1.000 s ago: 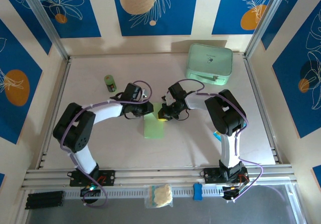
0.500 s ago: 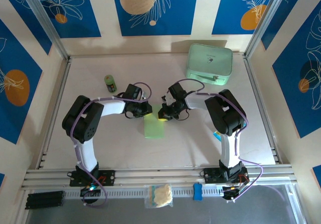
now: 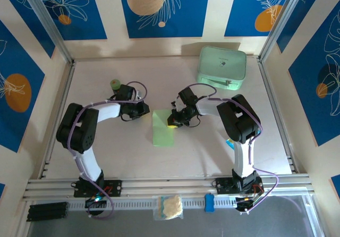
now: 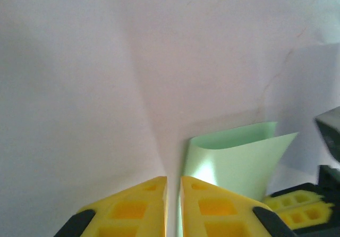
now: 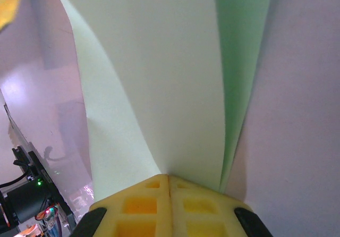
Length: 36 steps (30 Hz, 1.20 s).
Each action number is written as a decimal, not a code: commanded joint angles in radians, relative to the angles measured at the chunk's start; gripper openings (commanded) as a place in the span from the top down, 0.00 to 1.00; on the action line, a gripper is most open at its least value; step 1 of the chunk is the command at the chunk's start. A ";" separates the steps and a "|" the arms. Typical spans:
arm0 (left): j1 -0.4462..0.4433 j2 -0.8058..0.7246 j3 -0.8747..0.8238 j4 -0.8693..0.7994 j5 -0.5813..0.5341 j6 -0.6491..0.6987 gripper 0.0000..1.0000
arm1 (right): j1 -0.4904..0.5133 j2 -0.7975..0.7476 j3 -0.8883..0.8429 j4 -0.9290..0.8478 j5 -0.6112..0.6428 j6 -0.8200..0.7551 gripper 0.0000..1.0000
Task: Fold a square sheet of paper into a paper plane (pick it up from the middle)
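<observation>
Right gripper (image 5: 169, 179): yellow fingers (image 5: 196, 205) pressed together with no gap, clamped on the near edge of the square sheet of paper (image 5: 159, 88). The pinch line itself was hidden between the pads. From the wrist view the sheet rose away in two layers, a pale one and a greener one on the right, meeting at the fingers; whether this was a pressed crease or a loose bend could not be told. In the overhead view the right gripper (image 3: 172, 121) sat at the sheet's upper right edge, and the square sheet of paper (image 3: 163, 133) showed as a narrow upright oblong near the middle of the table (image 3: 127, 152), its far right corner covered by the gripper. Left gripper (image 4: 173, 179): fingers drawn almost together, a thin slit between them, nothing gripped; their bases were cut off by the frame. Ahead of it the sheet (image 4: 234, 157) stood curled off the table, its right side hidden behind the right gripper's fingers (image 4: 295, 202). Overhead, the left gripper (image 3: 142, 109) lay just left of the sheet, not touching. A small green bottle (image 3: 115, 84) was partly hidden behind the left wrist. A mint-green case (image 3: 222, 67) stood well apart at the far right.
</observation>
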 commanded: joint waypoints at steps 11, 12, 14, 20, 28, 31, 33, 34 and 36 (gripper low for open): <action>-0.110 0.098 0.051 0.062 -0.006 -0.081 0.84 | -0.034 0.165 -0.093 -0.224 0.391 0.006 1.00; -0.109 0.109 0.063 0.037 -0.040 -0.067 0.84 | -0.033 0.165 -0.094 -0.222 0.390 0.006 1.00; -0.105 0.118 0.071 0.008 -0.120 -0.044 0.84 | -0.031 0.165 -0.095 -0.218 0.390 0.006 1.00; -0.038 0.142 0.058 0.016 -0.205 -0.032 0.85 | -0.033 0.163 -0.097 -0.220 0.397 -0.002 1.00; 0.008 0.104 0.154 -0.088 -0.207 0.084 0.83 | -0.033 0.147 -0.072 -0.227 0.384 -0.009 1.00; 0.006 0.062 0.165 -0.107 -0.147 0.109 0.83 | -0.030 0.132 -0.055 -0.231 0.374 -0.021 1.00; 0.003 0.025 0.149 -0.095 -0.085 0.100 0.82 | -0.025 0.118 -0.036 -0.241 0.366 -0.036 1.00; -0.002 0.010 0.133 -0.083 -0.057 0.092 0.82 | -0.024 0.109 -0.027 -0.242 0.354 -0.047 1.00; -0.016 -0.016 0.097 -0.046 0.000 0.069 0.82 | -0.025 0.084 -0.010 -0.235 0.326 -0.076 1.00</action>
